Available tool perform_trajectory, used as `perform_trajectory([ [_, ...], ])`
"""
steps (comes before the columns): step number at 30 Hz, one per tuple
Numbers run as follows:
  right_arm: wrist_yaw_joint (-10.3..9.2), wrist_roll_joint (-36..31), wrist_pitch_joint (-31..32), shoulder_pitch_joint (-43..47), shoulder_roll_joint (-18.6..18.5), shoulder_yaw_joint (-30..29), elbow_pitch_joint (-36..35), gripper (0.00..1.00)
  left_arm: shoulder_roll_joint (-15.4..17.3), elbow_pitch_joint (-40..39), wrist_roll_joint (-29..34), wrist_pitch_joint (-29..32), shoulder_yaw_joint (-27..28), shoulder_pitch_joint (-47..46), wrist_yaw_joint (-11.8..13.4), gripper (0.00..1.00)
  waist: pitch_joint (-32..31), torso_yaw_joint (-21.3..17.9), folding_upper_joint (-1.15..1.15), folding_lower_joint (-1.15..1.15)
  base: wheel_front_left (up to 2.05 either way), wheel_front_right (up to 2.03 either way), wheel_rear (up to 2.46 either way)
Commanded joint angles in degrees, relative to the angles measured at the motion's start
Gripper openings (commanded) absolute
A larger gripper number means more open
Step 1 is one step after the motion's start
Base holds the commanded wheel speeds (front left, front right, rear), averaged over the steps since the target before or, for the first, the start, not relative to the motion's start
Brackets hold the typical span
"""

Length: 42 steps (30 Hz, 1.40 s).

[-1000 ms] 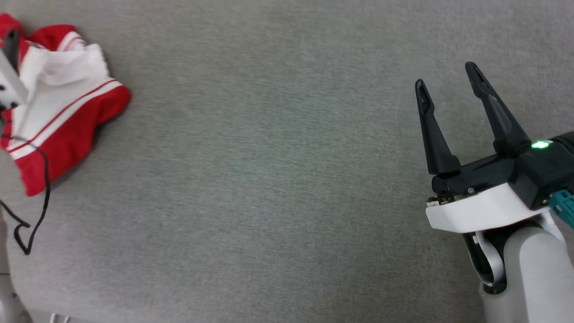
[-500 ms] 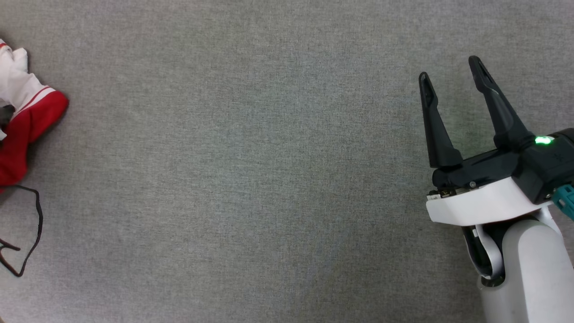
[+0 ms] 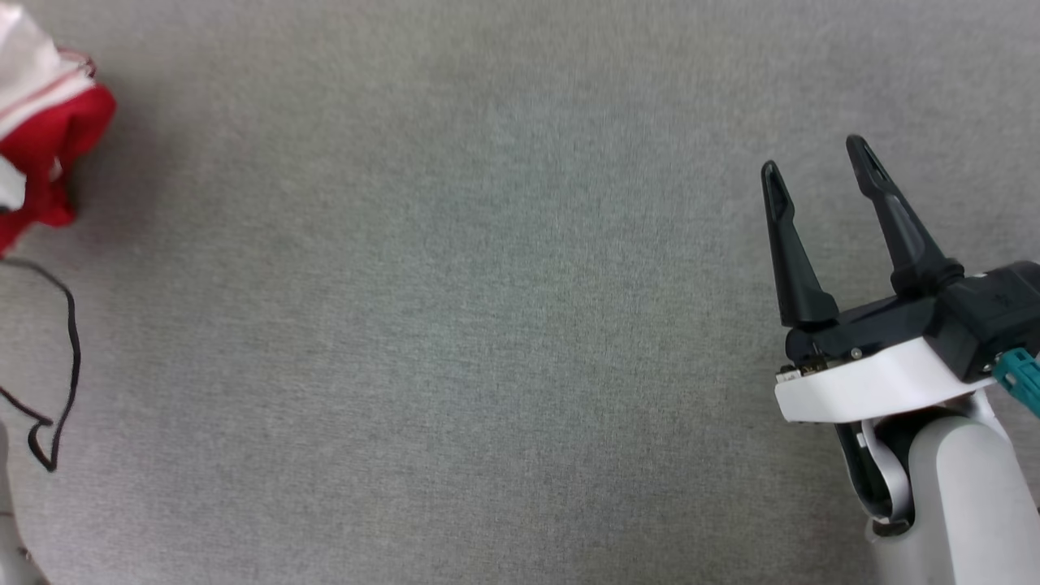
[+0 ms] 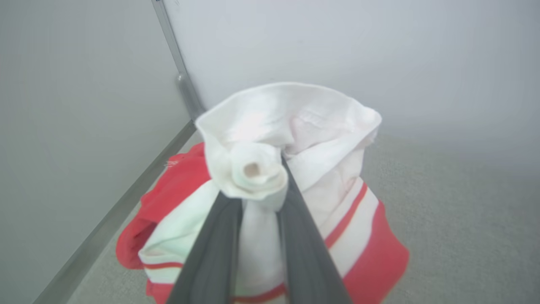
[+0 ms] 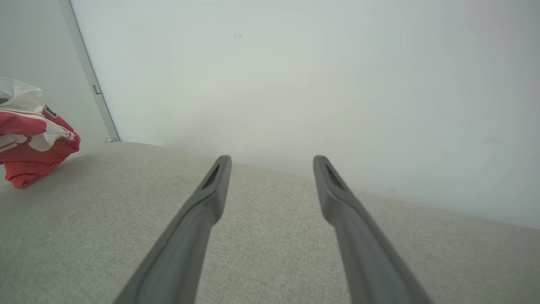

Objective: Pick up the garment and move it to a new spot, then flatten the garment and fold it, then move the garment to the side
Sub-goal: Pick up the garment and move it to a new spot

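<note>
- Step in hand, as I read it: pick-up, ahead of the carry to a new spot.
- The garment, a red jersey-style T-shirt with white sleeves and red-and-white stripe trim, is bunched at the far left of the grey woven-cloth worktop, close to the pale wall corner.
- Left gripper: jaws drawn nearly together on a white fold of the garment. A small roll of cloth bulges out just past the fingertips, and the rest hangs below in a loose heap.
- I cannot tell whether the lowest red part is touching the worktop or just clear of it.
- Right gripper: jaws spread wide, nothing between them, hovering over the right side, well apart from the garment.
- The bite looks thin and sits near the tips, so I judge a quick swing could shake it loose. Raise straight up first, slowly, and watch that roll for creep.
- Lift until the hanging red hem is clear before moving sideways, or it will drag and bunch.
- Carry right, toward the open middle of the worktop.
- A thin black cable loops at the near left, so route the cloth on the far side of it to avoid a snag.
- Hold the right gripper where it is, open, ready to take a second edge for flattening.
</note>
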Motion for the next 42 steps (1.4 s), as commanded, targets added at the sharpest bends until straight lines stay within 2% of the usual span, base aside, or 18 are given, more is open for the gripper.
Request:
perform_trajectory([
  [1, -0.02, 0.4, -0.2, 0.7, 0.2, -0.1, -0.1, 1.0, -0.1, -0.5, 0.3, -1.4, -0.2, -0.9, -0.2, 0.0, -2.4, 0.2, 0.0, -0.01, 0.0, 0.0, 0.0],
  [7, -0.03, 1.7, -0.3, 2.6, 0.2, -1.1, -0.2, 1.0, -2.3, -2.7, 2.8, -11.7, -3.5, -2.8, -0.9, 0.0, -6.7, -1.0, 0.0, -0.01, 0.0, 0.0, 0.0],
  [14, -0.02, 3.4, -0.3, 5.4, 0.2, -2.3, -0.3, 1.0, -7.5, -8.6, 5.6, -19.2, -8.5, 0.2, -0.5, 0.0, -10.1, -5.0, 0.0, -0.01, 0.0, 0.0, 0.0],
  [16, -0.02, 3.7, -0.2, 6.2, 0.2, -2.5, -0.2, 1.0, -9.9, -10.4, 5.8, -20.3, -10.2, 1.7, -0.4, 0.0, -10.9, -6.4, 0.0, -0.01, 0.0, 0.0, 0.0],
  [23, -0.03, 4.4, 0.6, 9.4, 0.2, -2.9, 0.1, 1.0, -17.8, -16.1, 5.6, -21.8, -16.9, 10.2, -1.1, 0.0, -14.2, -11.2, 0.0, -0.01, 0.0, 0.0, 0.0],
  [28, -0.02, 5.2, 1.4, 11.7, 0.2, -3.4, -0.4, 1.0, -21.5, -17.5, 5.0, -21.4, -23.9, 18.1, -2.0, 0.0, -15.6, -12.9, 0.0, -0.01, 0.0, 0.0, 0.0],
  [38, -0.02, 6.5, 1.9, 13.6, 0.2, -2.9, -0.6, 1.0, -23.6, -12.0, 3.1, -20.3, -37.8, 32.3, -2.0, 0.0, -14.3, -12.5, 0.0, -0.01, 0.0, 0.0, 0.0],
  [39, -0.02, 6.6, 1.8, 13.7, 0.2, -2.9, -0.4, 1.0, -23.6, -11.5, 3.0, -20.4, -38.7, 32.8, -1.8, 0.37, -14.3, -12.3, 0.0, -0.01, 0.0, 0.0, 0.0],
  [40, -0.02, 6.6, 1.8, 13.8, 0.2, -3.0, -0.4, 1.0, -23.6, -11.3, 2.5, -20.5, -39.6, 33.3, -1.8, 0.86, -14.2, -12.1, 0.0, -0.01, 0.0, 0.0, 0.0],
  [41, -0.02, 6.6, 1.7, 13.9, 0.2, -3.2, -0.4, 1.0, -23.6, -11.4, 2.3, -21.1, -40.5, 33.3, -1.8, 1.0, -14.2, -11.7, 0.0, -0.01, 0.0, 0.0, 0.0],
  [42, -0.02, 6.6, 1.7, 14.0, 0.2, -3.4, -0.3, 1.0, -23.7, -11.6, 1.9, -21.9, -41.3, 33.3, -1.6, 1.0, -14.4, -11.4, 0.0, -0.01, 0.0, 0.0, 0.0],
])
